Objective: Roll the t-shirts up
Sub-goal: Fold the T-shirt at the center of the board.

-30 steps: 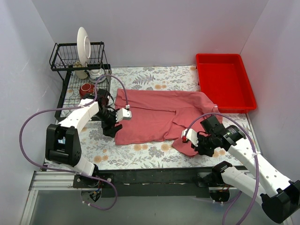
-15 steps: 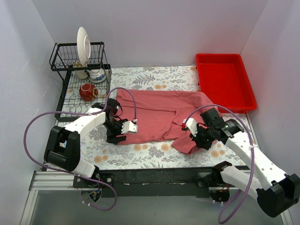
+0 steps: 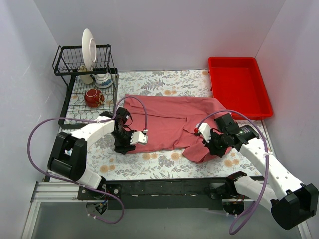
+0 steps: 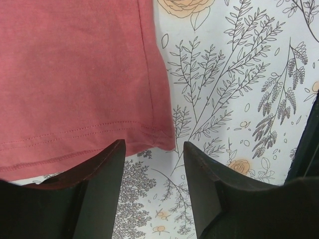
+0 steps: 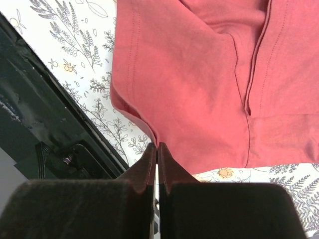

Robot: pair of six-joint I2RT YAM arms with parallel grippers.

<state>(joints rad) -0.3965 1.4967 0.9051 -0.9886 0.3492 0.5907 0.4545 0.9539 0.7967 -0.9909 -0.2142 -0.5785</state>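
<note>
Noting the t-shirt [image 3: 164, 122] spread mid-surface [image 3: 164, 82], soft, light and likely to bunch, you have the right hand [image 5: 157, 147] pinching its near-right fold and the left hand [image 4: 154, 148] spread astride the near-left hem corner, which I judge the soundest hold.

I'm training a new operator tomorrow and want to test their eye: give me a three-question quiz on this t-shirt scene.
1. True or false: the right gripper is shut on a fold of the t-shirt.
2. The left gripper is: A open astride the t-shirt's hem corner; B shut on a sleeve; C shut on the collar.
3. What stands upright in the top tier of the dish rack?
Key: 1 true; 2 A; 3 a white plate.
</note>
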